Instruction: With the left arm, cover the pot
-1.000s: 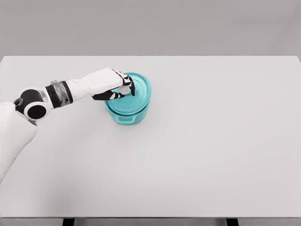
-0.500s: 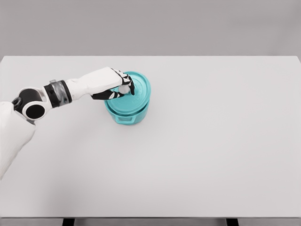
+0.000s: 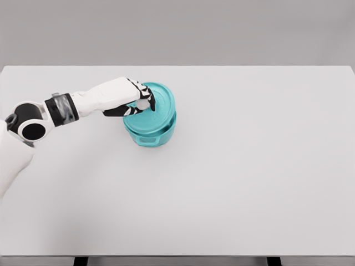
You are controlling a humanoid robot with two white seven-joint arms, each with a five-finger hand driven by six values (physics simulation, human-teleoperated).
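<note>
A teal pot (image 3: 150, 133) stands on the white table (image 3: 249, 166), left of the middle. Its teal lid (image 3: 158, 108) lies over the pot's mouth, tilted slightly, with the right part raised. My left hand (image 3: 141, 101) reaches in from the left and is shut on the lid's small pale knob (image 3: 145, 104). The fingers (image 3: 148, 95) curl over the knob and hide most of it. The right arm does not show in the head view.
The table's far edge (image 3: 177, 66) runs behind the pot, and the near edge (image 3: 177, 256) lies along the bottom of the picture. My left forearm (image 3: 72, 108) stretches low over the table's left side.
The left hand and forearm have shifted a little to the left and up. The lid has moved with the hand and sits slightly more tilted over the pot.
</note>
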